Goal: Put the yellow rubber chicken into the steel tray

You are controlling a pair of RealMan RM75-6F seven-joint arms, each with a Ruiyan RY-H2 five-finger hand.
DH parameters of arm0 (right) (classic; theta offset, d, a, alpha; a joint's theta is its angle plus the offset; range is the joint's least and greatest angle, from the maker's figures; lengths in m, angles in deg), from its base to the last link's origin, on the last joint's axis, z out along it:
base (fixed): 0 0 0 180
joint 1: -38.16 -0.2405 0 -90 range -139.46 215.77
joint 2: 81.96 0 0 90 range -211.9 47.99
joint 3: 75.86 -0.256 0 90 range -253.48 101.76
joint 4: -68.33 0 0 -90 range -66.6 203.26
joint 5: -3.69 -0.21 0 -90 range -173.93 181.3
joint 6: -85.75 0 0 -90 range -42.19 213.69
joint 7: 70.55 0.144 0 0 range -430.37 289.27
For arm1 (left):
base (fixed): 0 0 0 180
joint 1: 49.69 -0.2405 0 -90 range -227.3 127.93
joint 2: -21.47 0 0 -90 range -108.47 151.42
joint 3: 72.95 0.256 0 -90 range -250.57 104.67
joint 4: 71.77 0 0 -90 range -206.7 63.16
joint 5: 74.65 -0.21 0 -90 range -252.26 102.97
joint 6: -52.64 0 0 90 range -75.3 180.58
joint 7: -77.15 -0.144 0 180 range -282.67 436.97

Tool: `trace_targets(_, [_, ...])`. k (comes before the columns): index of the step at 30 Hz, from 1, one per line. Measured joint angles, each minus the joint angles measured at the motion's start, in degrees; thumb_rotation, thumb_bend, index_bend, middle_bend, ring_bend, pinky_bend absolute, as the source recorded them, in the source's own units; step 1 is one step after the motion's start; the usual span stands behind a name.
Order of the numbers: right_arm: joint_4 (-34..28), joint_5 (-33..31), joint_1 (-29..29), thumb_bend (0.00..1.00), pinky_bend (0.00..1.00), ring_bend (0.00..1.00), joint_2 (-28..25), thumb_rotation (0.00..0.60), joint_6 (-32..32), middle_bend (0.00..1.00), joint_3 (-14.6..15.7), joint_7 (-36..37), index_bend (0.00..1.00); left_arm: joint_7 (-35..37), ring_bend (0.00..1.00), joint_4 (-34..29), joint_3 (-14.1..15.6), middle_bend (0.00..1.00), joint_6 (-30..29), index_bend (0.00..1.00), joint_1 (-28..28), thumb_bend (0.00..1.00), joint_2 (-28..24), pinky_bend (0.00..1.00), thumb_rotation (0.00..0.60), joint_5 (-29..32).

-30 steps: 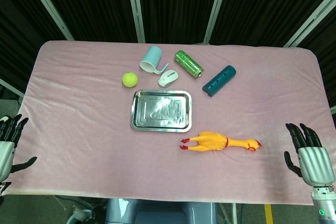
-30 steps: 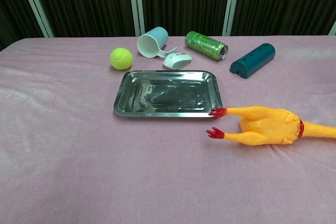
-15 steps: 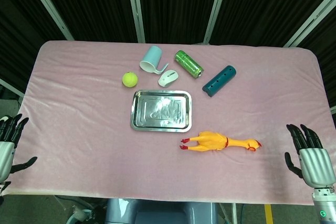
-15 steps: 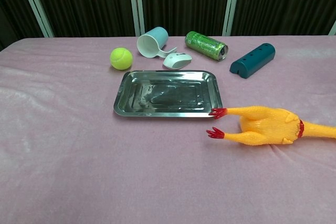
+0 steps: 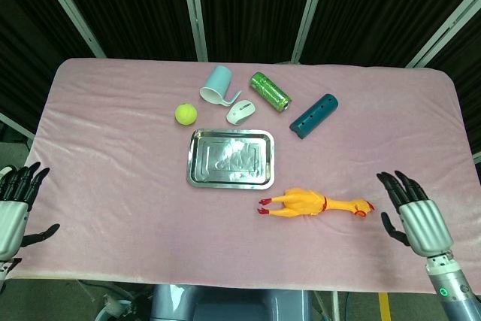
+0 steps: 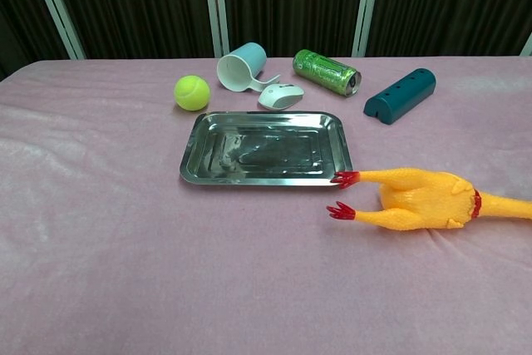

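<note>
Head view shows the right hand [image 5: 413, 212] empty, fingers spread, just right of the yellow rubber chicken's [image 5: 312, 203] head, seemingly poised to grasp it, with the rectangular steel tray [image 5: 230, 158] beyond on the hand's left.

Pink-clothed table [image 5: 113, 148], dark curtains [image 5: 248, 5], white poles [image 5: 194, 9]
</note>
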Motion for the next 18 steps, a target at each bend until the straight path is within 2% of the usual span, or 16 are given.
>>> trace_targets(8, [-1.4, -0.6, -9.3, 0.5, 0.17, 0.06, 0.3, 0.6, 14.3, 0.11, -0.8, 0.9, 0.05, -0.5, 0.0, -0.5, -0.1, 0.0, 1.3, 0.0, 0.7, 0.05, -0.1, 0.0, 0.6, 0.7])
trace_targets(18, [-1.1, -5.4, -16.8, 0.5, 0.19, 0.09, 2.5, 0.6, 25.6, 0.13, -1.4, -0.6, 0.09, -1.2, 0.0, -0.8, -0.4, 0.0, 3.0, 0.0, 1.6, 0.05, 0.1, 0.0, 0.6, 1.8])
